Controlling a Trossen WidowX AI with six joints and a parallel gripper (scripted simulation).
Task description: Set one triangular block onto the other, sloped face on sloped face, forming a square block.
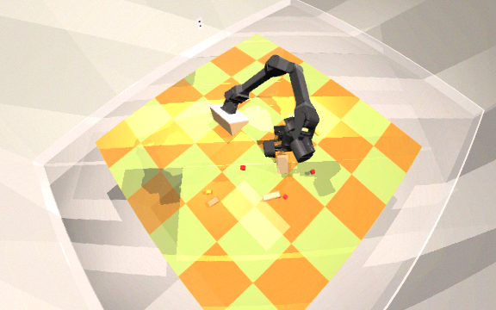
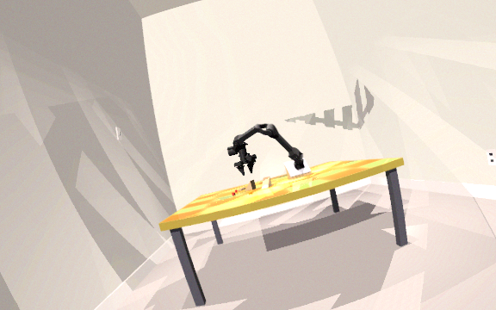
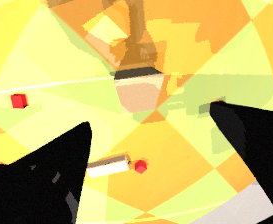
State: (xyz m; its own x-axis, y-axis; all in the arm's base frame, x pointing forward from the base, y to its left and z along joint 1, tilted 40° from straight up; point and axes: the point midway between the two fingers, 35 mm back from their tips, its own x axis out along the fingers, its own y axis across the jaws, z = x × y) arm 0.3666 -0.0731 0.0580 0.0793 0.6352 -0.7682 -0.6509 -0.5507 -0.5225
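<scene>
One tan triangular block (image 1: pixel 283 164) (image 3: pixel 137 93) stands on the checkered table (image 1: pixel 274 275) (image 2: pixel 360 169). In the wrist view it lies ahead of my fingers, between them. A second block (image 3: pixel 137 50) stands just beyond it in shadow; in the top view my gripper hides it. In the exterior view the two blocks (image 2: pixel 266 182) (image 2: pixel 252 184) stand side by side. My gripper (image 1: pixel 279 144) (image 2: pixel 244 165) (image 3: pixel 152 117) is open and empty, and hangs above the blocks without touching them.
A flat pale bar (image 1: pixel 270 196) (image 3: pixel 107 166) lies beside a red cube (image 1: pixel 285 196) (image 3: pixel 141 166). More red cubes (image 1: pixel 243 167) (image 3: pixel 19 101) (image 1: pixel 312 171), a small tan piece (image 1: pixel 213 201) and a yellow bit (image 1: pixel 207 192) are scattered around. The arm's white base (image 1: pixel 229 120) stands at the back.
</scene>
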